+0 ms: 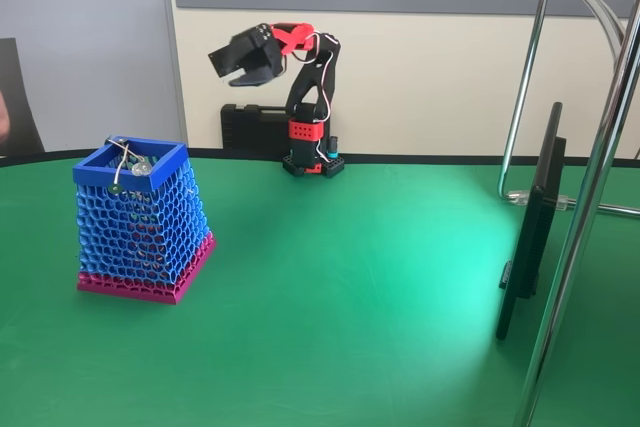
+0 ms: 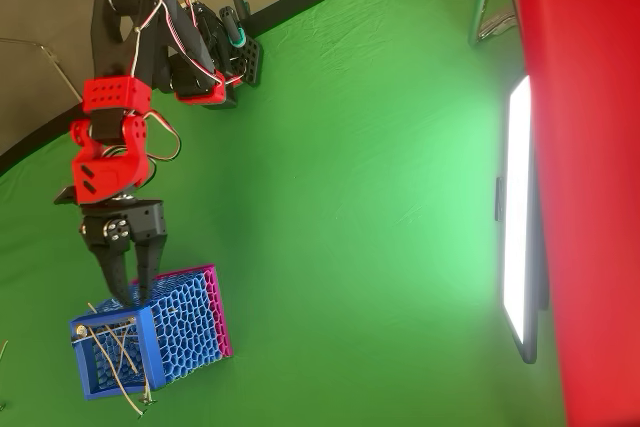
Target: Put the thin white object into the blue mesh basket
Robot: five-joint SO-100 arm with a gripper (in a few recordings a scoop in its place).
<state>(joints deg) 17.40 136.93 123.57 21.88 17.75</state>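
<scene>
Blue mesh basket (image 1: 140, 222) near table's left edge, end effector (image 2: 132, 287) raised, fingers parted

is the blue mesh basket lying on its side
No, in the fixed view the blue mesh basket stands upright on its magenta base on the green table, with its square rim facing up.

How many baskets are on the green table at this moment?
1. The blue mesh basket stands near the table's left edge in the fixed view, wiry pieces sticking out over its rim; the pincer is raised behind it.

Green table (image 1: 350, 297) carries blue mesh basket (image 1: 140, 237), arm base (image 1: 312, 162).
</scene>
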